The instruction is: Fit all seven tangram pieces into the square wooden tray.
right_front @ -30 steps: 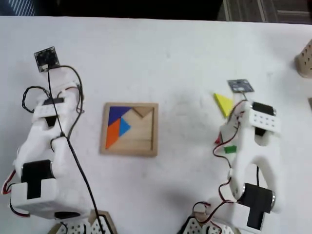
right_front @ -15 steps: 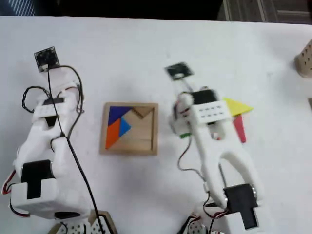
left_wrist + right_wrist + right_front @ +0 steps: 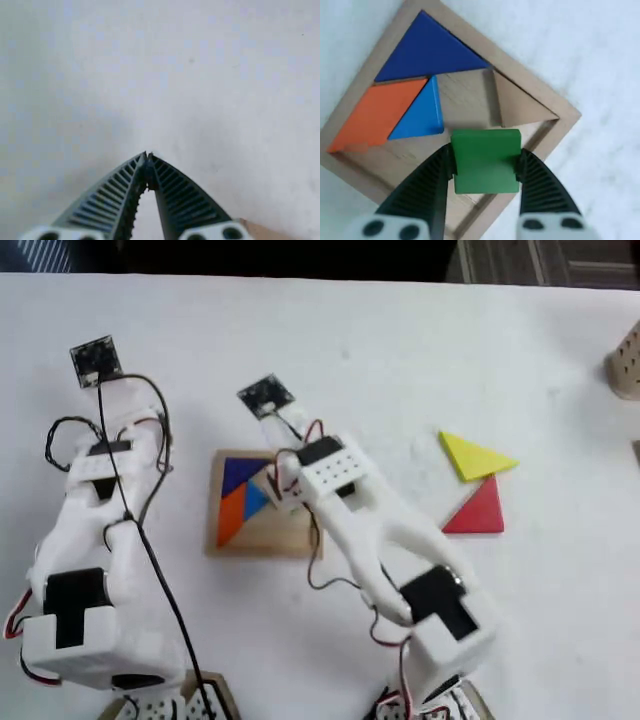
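The square wooden tray (image 3: 218, 540) (image 3: 555, 122) lies mid-table and holds a dark blue triangle (image 3: 238, 473) (image 3: 427, 50), an orange parallelogram (image 3: 231, 517) (image 3: 375, 114), a light blue triangle (image 3: 256, 500) (image 3: 422, 114) and a plain wood triangle (image 3: 515, 102). My right gripper (image 3: 485, 165) hovers over the tray, shut on a green square (image 3: 486, 160). A yellow triangle (image 3: 472, 455) and a red triangle (image 3: 478, 512) lie on the table to the right. My left gripper (image 3: 147, 159) is shut over bare table, left of the tray.
The left arm (image 3: 95, 530) stands beside the tray's left edge. A wooden pegged block (image 3: 626, 362) sits at the table's far right edge. The table's far side is open white surface.
The right arm has swung left from the yellow and red triangles to above the tray, carrying the green square. The left arm has stayed still.
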You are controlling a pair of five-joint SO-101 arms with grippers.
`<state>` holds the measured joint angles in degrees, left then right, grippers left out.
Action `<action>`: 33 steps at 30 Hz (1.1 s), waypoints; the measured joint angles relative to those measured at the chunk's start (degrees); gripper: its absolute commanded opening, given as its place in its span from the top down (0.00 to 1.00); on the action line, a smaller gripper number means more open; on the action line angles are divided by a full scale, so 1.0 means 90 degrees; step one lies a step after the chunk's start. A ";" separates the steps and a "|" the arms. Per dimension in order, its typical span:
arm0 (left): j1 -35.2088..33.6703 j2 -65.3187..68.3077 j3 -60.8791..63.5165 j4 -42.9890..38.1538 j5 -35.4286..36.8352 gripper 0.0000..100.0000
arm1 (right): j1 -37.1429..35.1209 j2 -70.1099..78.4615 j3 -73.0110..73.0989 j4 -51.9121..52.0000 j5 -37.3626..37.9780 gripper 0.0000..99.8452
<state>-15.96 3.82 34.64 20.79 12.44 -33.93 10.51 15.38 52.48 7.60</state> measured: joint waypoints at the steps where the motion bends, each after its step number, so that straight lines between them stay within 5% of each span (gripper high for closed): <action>1: 0.0000 0.0000 0.0000 0.0000 0.0000 0.98 | 0.0000 0.0137 -0.0195 0.0049 0.0010 0.93; 7: 0.0000 0.0000 0.0000 0.0000 0.0000 0.98 | -0.0176 0.0840 -0.1201 0.1045 0.0498 0.77; 16: 0.0000 0.0000 0.0000 0.0000 0.0000 0.98 | -0.0176 0.1016 -0.1748 0.2051 0.0557 0.82; 21: 0.0000 0.0000 0.0000 0.0000 0.0000 0.98 | 0.0430 0.0332 -0.1621 0.2706 0.0254 0.96; 28: 0.0147 -0.0117 0.0000 0.0586 0.0000 0.98 | 0.2188 -0.0576 0.0088 0.1670 0.0137 0.98; 33: 0.1074 -0.0869 0.0606 0.0840 0.0000 0.98 | 0.2618 -0.0772 0.0586 0.0928 0.0137 0.98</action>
<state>-6.29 -4.00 40.09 28.35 12.44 -10.37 3.56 20.66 60.84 8.84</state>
